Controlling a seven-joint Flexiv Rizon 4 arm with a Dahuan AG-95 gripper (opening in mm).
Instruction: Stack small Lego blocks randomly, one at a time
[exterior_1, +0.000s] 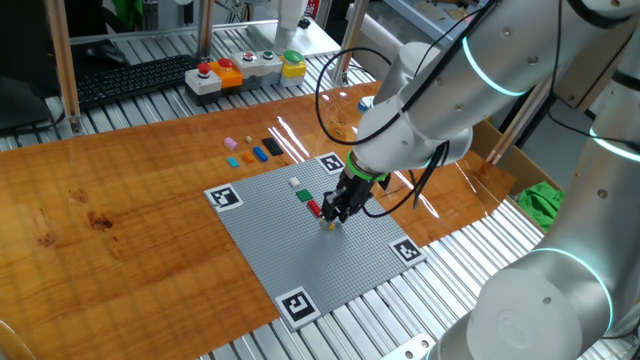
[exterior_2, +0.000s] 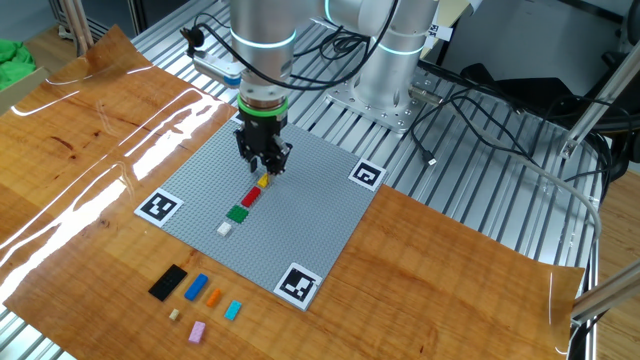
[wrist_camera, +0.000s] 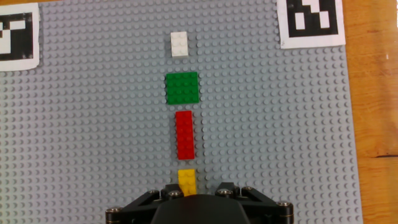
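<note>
From the hand view I see my end effector (wrist_camera: 186, 198) right over the yellow brick (wrist_camera: 187, 179), whether it grips I cannot tell, and beyond it the red brick (wrist_camera: 185, 134), green brick (wrist_camera: 183, 88) and white brick (wrist_camera: 179, 44) run lengthwise straight ahead on the baseplate (wrist_camera: 93, 137).

White block (wrist_camera: 179, 44), green block (wrist_camera: 183, 88), red block (wrist_camera: 185, 134), yellow block (wrist_camera: 187, 180) in line on gray baseplate (wrist_camera: 93, 124).

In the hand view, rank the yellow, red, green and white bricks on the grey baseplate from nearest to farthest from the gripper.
1. Yellow brick: right at the gripper, partly under the hand.
2. Red brick: next up the row.
3. Green brick: beyond the red.
4. White brick: farthest, near the top edge.
</note>
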